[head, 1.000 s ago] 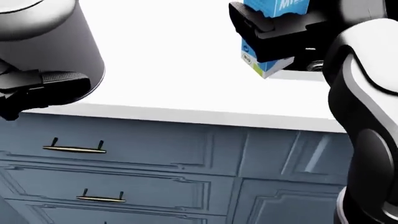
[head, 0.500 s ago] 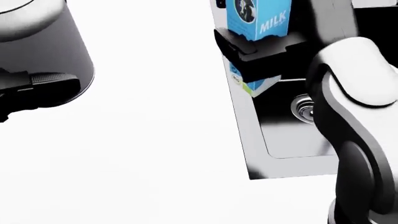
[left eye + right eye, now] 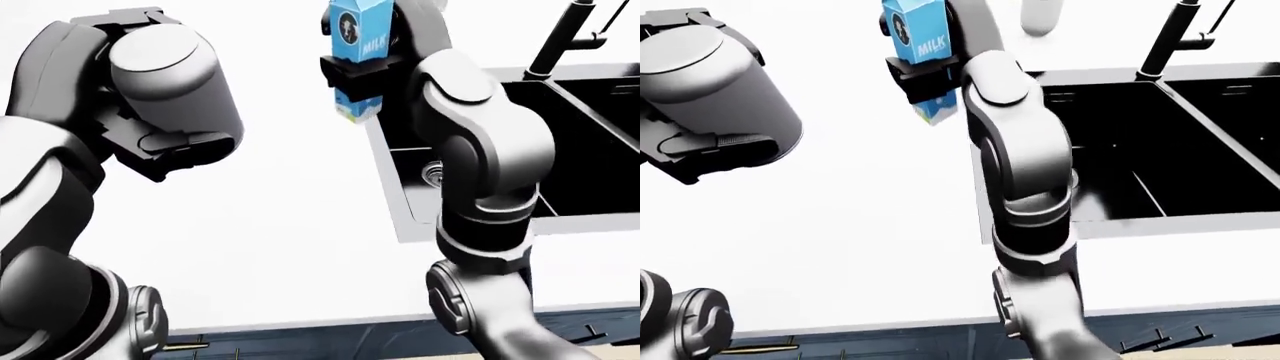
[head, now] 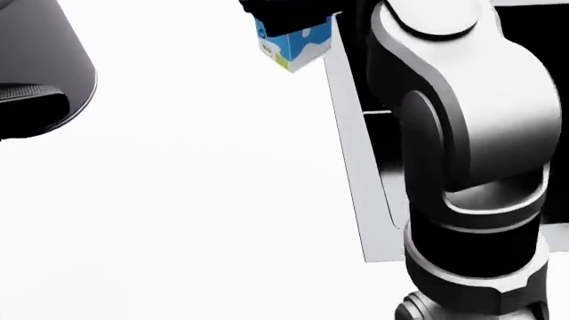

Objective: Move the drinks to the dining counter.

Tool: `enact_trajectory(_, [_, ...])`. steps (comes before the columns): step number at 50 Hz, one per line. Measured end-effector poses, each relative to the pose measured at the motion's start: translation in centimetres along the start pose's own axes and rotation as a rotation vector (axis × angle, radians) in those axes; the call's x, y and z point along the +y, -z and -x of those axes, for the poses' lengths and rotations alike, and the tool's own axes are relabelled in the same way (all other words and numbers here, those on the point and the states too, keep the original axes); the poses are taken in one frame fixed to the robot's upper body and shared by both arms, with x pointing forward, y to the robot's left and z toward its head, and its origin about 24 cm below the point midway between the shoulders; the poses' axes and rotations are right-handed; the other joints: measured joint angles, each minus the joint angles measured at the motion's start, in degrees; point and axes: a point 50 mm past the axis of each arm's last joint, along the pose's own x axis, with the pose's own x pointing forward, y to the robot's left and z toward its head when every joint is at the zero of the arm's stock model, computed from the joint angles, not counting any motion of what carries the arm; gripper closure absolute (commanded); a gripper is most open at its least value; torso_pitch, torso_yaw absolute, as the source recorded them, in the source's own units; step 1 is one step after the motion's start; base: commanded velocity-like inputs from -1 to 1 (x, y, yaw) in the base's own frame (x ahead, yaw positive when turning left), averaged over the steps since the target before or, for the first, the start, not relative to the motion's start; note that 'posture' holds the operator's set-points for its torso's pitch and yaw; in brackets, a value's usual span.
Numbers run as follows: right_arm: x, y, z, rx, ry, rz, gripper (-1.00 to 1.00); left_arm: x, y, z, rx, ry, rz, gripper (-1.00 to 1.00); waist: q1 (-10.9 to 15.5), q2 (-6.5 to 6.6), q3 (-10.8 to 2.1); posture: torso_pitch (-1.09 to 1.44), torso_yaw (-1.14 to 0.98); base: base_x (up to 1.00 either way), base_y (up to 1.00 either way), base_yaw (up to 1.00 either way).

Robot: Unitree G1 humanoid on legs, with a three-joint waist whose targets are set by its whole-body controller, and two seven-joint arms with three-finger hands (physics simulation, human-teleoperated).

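**Milk carton clamped in right hand above worktop, beside sink**

Milk carton [image 3: 919, 46]: blue box with gabled top, white "MILK" lettering, a pale green-and-white band at its base. Upright, slightly tilted, held clear of the white worktop [image 3: 860, 225]. Right hand [image 3: 925, 75]: black fingers [image 3: 345, 71] clenched round the carton's lower middle; top and bottom corner stick out above and below the grip. Carton hangs just left of the sink [image 3: 1140, 150] rim in the right-eye view.

Left hand [image 3: 165, 146]: black fingers wrapped about a smooth grey metallic cylinder [image 3: 180, 82], held off the worktop at left.

Sink is black with a steel rim, two basins; dark angular faucet [image 3: 1170, 34] at top. Worktop plain, glossy white. Blue cabinet fronts [image 3: 890, 345] below.
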Motion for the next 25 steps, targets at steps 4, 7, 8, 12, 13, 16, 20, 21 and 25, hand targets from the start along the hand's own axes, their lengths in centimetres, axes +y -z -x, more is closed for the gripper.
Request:
enact_trajectory(4, [0.0,0.2,-2.0,0.012,0.039,-0.045,0.99,0.1,-0.2,0.1,-0.010,-0.001,-0.003,1.00,-0.02,0.25,-0.10,0.00,0.00,0.00,0.00,0.00])
enact_trajectory(7, [0.2,0.5,-3.1,0.002,0.068,-0.064,0.99,0.3,-0.2,0.3,-0.013,-0.003,-0.005,1.00,-0.18,0.35,-0.34,0.00,0.00,0.00,0.00,0.00])
enact_trajectory(8, [0.4,0.8,-3.3,-0.003,0.072,-0.068,0.99,0.4,-0.1,0.3,-0.012,-0.004,-0.004,1.00,-0.25,0.39,-0.42,0.00,0.00,0.00,0.00,0.00])
enact_trajectory(12, [1.9,2.3,-4.5,0.003,0.057,-0.058,1.00,0.7,-0.1,0.3,-0.006,-0.010,0.000,1.00,-0.47,0.56,-0.47,0.00,0.00,0.00,0.00,0.00])
enact_trajectory(13, [2.4,2.8,-4.8,0.007,0.049,-0.051,1.00,0.7,-0.1,0.3,-0.007,-0.010,-0.001,1.00,-0.53,0.58,-0.45,0.00,0.00,0.00,0.00,0.00])
enact_trajectory(16, [3.6,4.0,-5.5,0.018,0.028,-0.033,1.00,0.9,-0.2,0.4,-0.012,-0.009,-0.002,1.00,-0.58,0.66,-0.30,0.00,0.00,0.00,0.00,0.00])
enact_trajectory(20, [4.8,4.8,-5.5,0.007,-0.006,-0.025,1.00,1.0,-0.3,0.5,-0.014,-0.009,-0.002,1.00,-0.57,0.67,-0.04,0.00,0.00,0.00,0.00,0.00])
enact_trajectory(21, [5.1,4.9,-5.5,0.002,-0.014,-0.023,1.00,1.1,-0.3,0.5,-0.013,-0.010,-0.001,1.00,-0.56,0.66,-0.02,0.00,0.00,0.00,0.00,0.00])
enact_trajectory(25, [5.8,5.3,-5.4,-0.010,-0.030,-0.026,1.00,1.1,-0.2,0.4,-0.007,-0.010,0.000,1.00,-0.53,0.59,-0.20,0.00,0.00,0.00,0.00,0.00])
